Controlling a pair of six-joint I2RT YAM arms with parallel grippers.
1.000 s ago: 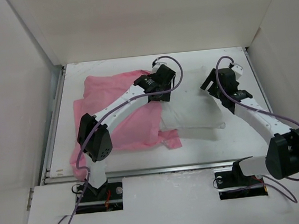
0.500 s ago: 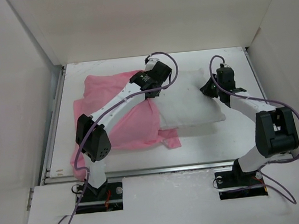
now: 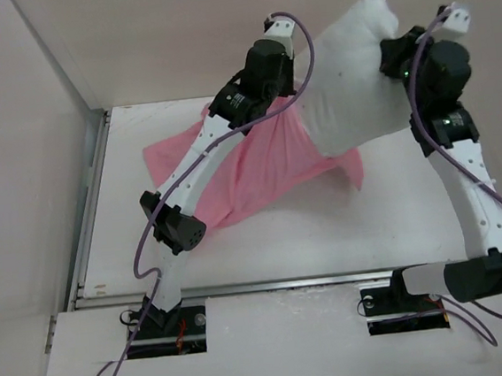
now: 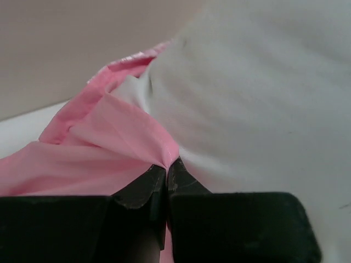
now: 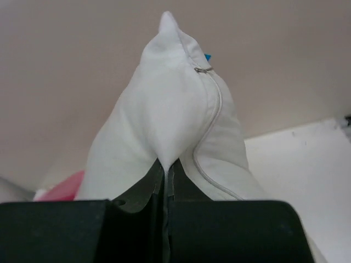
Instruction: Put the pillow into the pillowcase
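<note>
Both arms hold their loads well above the table. The white pillow [image 3: 355,71] hangs in the air at the back right, its lower left part inside the pink pillowcase [image 3: 258,165], which drapes down to the table. My left gripper [image 3: 298,77] is shut on the pillowcase's edge beside the pillow; the left wrist view shows pink fabric [image 4: 120,142] pinched at the left gripper's [image 4: 166,165] tips, white pillow [image 4: 263,98] to the right. My right gripper [image 3: 392,59] is shut on the pillow's right end; in the right wrist view the right gripper [image 5: 165,164] clamps white cloth [image 5: 164,104] next to a zipper [image 5: 211,109].
White enclosure walls [image 3: 41,128] stand close on the left, back and right. The white tabletop [image 3: 326,225] lies below, with a metal rail [image 3: 243,286] along its near edge. A lilac cable [image 3: 303,32] loops over the left wrist.
Both grippers closed, the left on the pillowcase and the right on the pillow, then rose from the table. Pillow and pillowcase now hang lifted toward the back right.
</note>
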